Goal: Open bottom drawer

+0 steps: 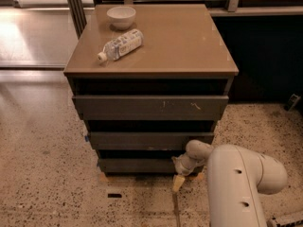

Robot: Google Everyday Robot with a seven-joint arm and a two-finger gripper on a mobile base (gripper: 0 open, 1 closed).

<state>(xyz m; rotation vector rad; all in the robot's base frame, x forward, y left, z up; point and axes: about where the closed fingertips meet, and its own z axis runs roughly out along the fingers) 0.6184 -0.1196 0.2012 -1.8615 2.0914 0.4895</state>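
The bottom drawer (pixel 137 165) is the plain dark grey front lowest on the cabinet, just above the floor; its front stands about level with the drawer above it. My gripper (pixel 181 170) hangs at the end of the white arm, right against the right end of that bottom front. A pale fingertip (pixel 178 182) points down to the floor. The arm's wrist hides how the gripper meets the drawer.
Above are the middle drawer (pixel 150 140) with a blue speck at its left end and the top, widest drawer (pixel 149 107) with pale scratches. On the tan cabinet top (pixel 189 41) lie a plastic bottle (pixel 120 45) and a white bowl (pixel 121 17). Speckled floor (pixel 42 174) surrounds the cabinet.
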